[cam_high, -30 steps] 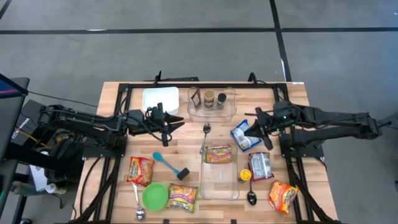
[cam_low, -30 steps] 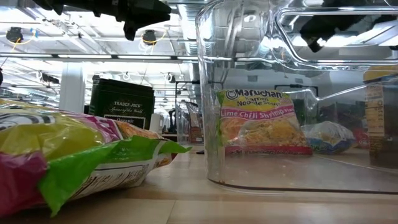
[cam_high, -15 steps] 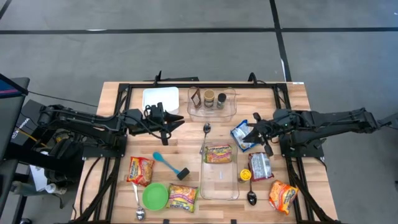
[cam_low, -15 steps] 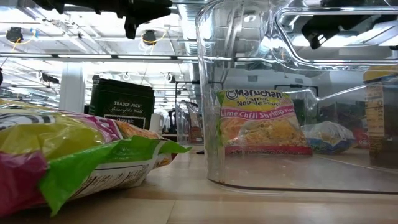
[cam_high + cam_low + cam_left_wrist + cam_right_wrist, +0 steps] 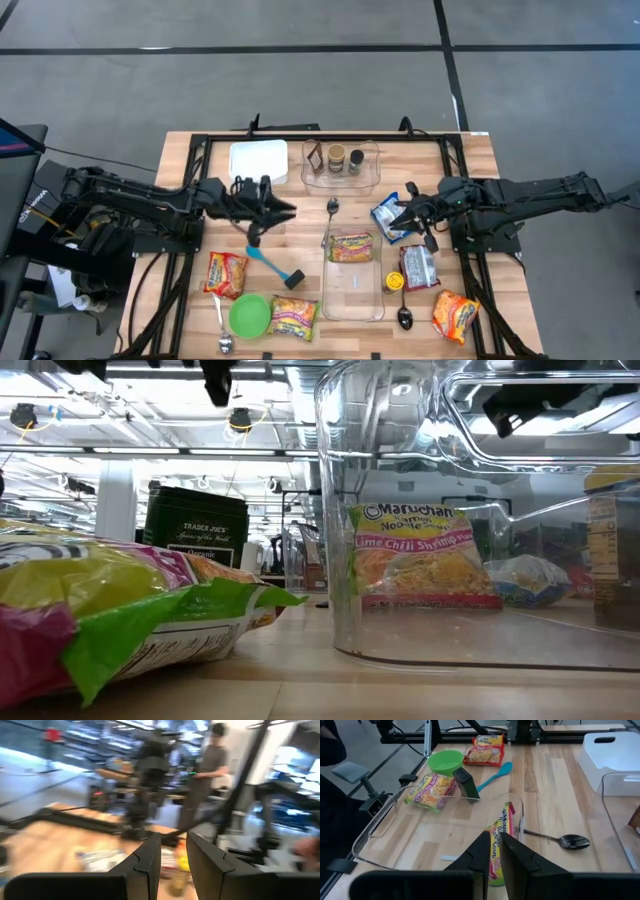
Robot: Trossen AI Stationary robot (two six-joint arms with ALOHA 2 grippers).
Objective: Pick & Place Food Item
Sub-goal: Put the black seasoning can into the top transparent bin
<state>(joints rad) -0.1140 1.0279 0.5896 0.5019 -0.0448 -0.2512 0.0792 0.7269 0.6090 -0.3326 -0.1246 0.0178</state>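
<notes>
Since I start at the table's near edge in the high view, I first read a green bowl (image 5: 249, 315) at 7 o'clock with a ramen pack (image 5: 292, 318) touching its right side, a spoon (image 5: 223, 327) just left of it, and an orange pack (image 5: 455, 315) at 5 o'clock. The long clear bin (image 5: 353, 290) sits at centre, and the ramen packet (image 5: 351, 247) stands inside its far end; the low view shows it upright against the far wall (image 5: 424, 556). A red ramen pack (image 5: 226, 273) lies at 8 o'clock, and a blue spatula (image 5: 275, 266) lies between it and the bin. Right of the bin I see a snack pack (image 5: 418, 267) with a yellow jar (image 5: 394, 282) beside it and a second spoon (image 5: 404, 316) nearer.

My right gripper (image 5: 412, 216) hovers at 3 o'clock over the blue bag (image 5: 388, 219); its wrist view shows the fingers (image 5: 481, 851) nearly pressed together, holding nothing. My left gripper (image 5: 268, 210) hangs at 10 o'clock above bare wood, fingers (image 5: 148, 862) a narrow gap apart, empty.

Farther off, a third spoon (image 5: 332, 208) lies at 12 o'clock, then a small clear tray (image 5: 368, 181) holding jars, and a white bin (image 5: 257, 160) left of it.
</notes>
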